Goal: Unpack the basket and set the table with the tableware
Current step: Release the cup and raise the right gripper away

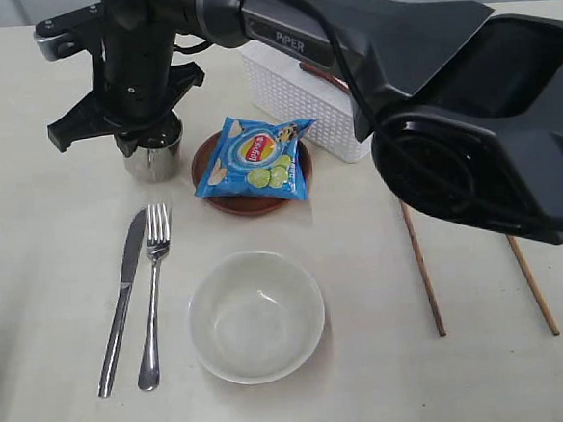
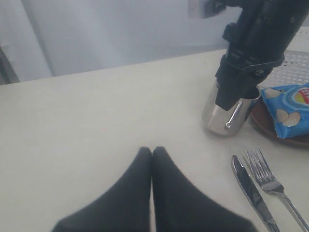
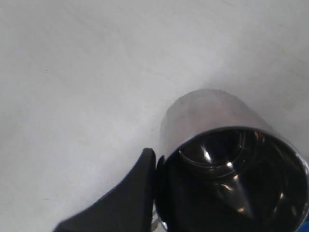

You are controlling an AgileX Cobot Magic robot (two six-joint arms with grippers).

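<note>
My own right arm [image 1: 428, 94] fills the exterior view's upper right. It hides most of the basket [image 1: 288, 99] and the far ends of the two chopsticks [image 1: 423, 269]. I cannot make out what lies in the basket, except for a reddish edge at its rim under the arm that I cannot name. My right gripper [image 1: 150, 140] has reached across to the left and comes down on the steel cup [image 1: 154, 162], nearly closed and pinching the cup's wall at the rim. In the wrist view one finger [image 3: 137, 193] presses on the outside, while the other is lost in the dark reflections inside. I see no contents in the cup, and whether its base touches the bench [image 1: 36, 286] I cannot tell. My left gripper [image 2: 152, 157] hangs over bare bench with its fingers pressed together, holding nothing. Just beside the cup sits the round reddish-brown plate [image 1: 250, 204], with a blue chip bag [image 1: 254, 158] lying on it and covering most of it. Nearer the camera, the knife [image 1: 123, 299] and fork [image 1: 153, 297] lie side by side, close but apart. To their right the white bowl [image 1: 257, 314] stands mouth up with a bare inside. The chopsticks lie well apart from each other on the far right.
</note>
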